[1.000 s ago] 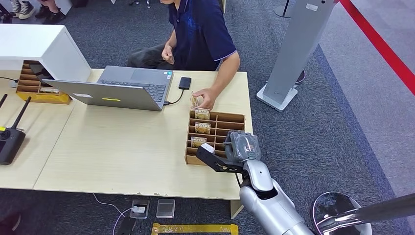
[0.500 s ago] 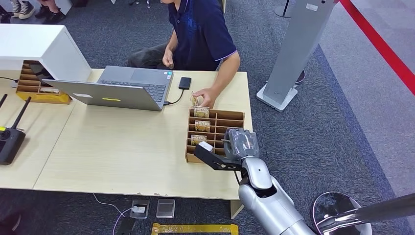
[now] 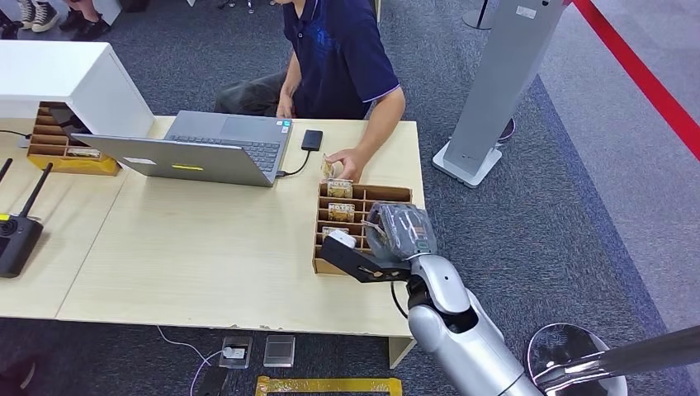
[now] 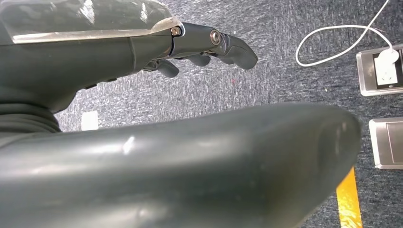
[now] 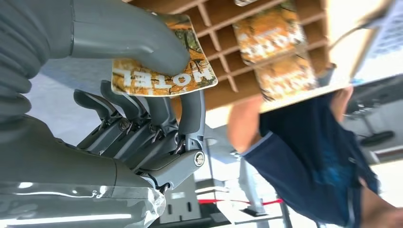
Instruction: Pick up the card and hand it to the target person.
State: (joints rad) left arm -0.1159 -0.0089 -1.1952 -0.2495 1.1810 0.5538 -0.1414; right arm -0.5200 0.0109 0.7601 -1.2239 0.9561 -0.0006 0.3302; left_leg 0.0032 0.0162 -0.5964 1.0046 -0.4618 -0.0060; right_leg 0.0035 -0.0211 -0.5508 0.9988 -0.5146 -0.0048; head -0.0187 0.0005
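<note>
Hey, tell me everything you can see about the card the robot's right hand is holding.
The card is a thin, flat rectangle with rounded corners, printed in orange, yellow and green with large white lettering. It looks like stiff glossy plastic or card stock. The right hand pinches it: the thick grey thumb presses on its printed face and the darker fingers support it from behind. It is held above the brown slotted cardboard organizer, apart from the similar cards in the slots.

Silver arm (image 3: 462, 338), grey ribbed right hand (image 5: 138, 123)

Matt brown cardboard organizer (image 3: 388, 196), glossy card (image 5: 164, 71)
</note>
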